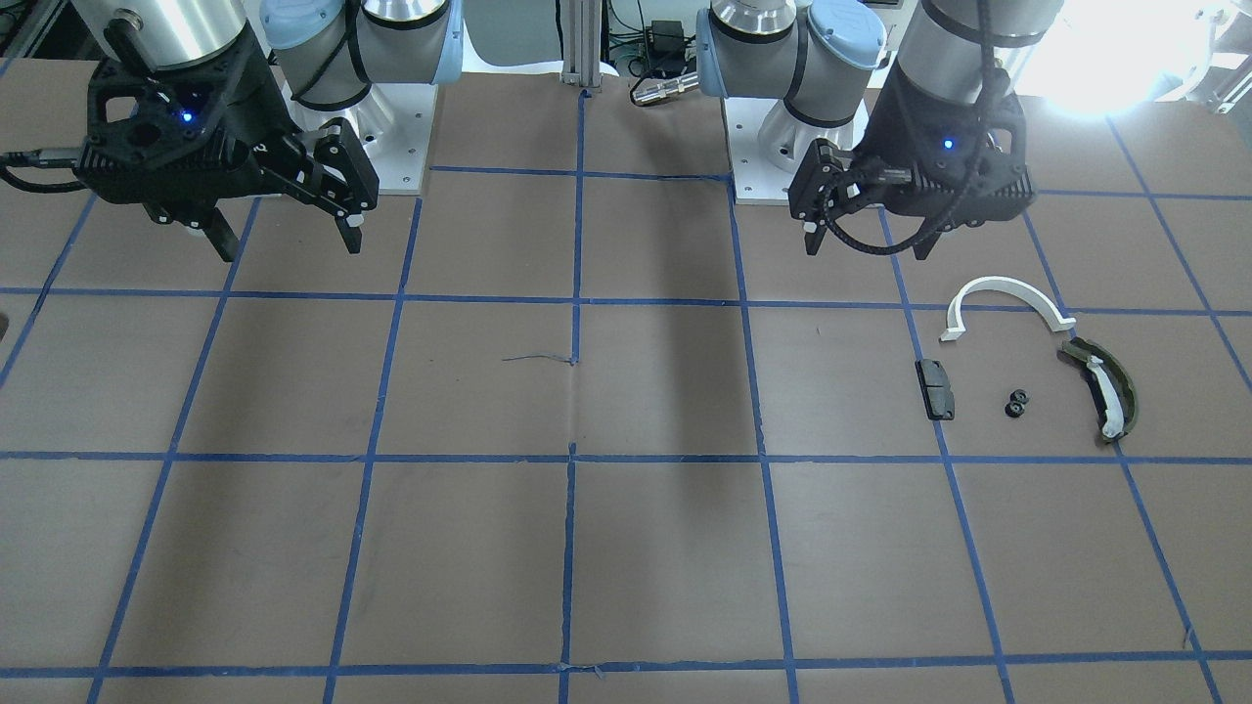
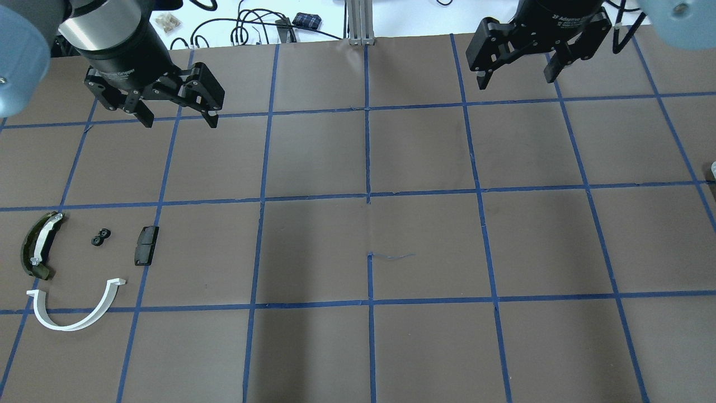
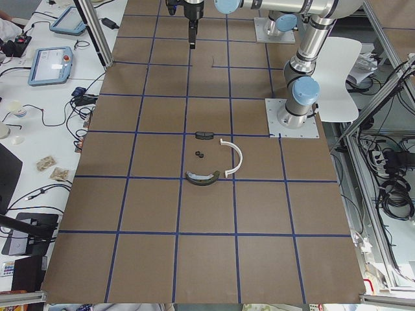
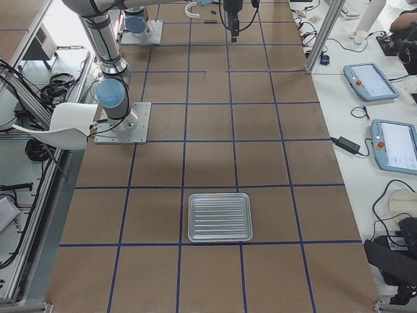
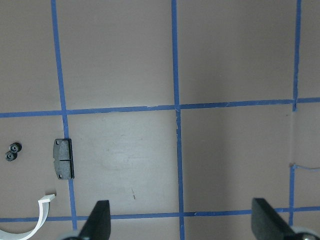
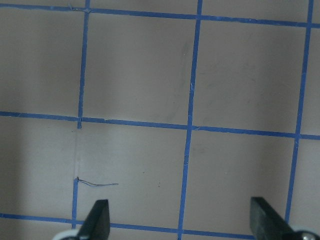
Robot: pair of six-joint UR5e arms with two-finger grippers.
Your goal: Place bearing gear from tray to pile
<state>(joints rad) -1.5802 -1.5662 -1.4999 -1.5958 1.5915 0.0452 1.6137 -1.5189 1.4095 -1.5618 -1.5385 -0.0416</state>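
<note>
The gear (image 2: 101, 237) is found on the table (image 2: 425, 246) within the pile, between the black block (image 2: 146, 245) and the olive curved piece (image 2: 38, 245), near the white arc (image 2: 70, 327). The tray (image 4: 220, 216) is set well apart. The left gripper (image 2: 180, 120) and right gripper (image 2: 516, 78) are held spread

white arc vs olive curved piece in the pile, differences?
The white arc is plain white, thin, nearly a half circle; the olive piece is dark with a white strip, broader, shallower. In the overhead view the white arc opens upward, the olive piece rightward. Both lie on the table, ungripped.
</note>
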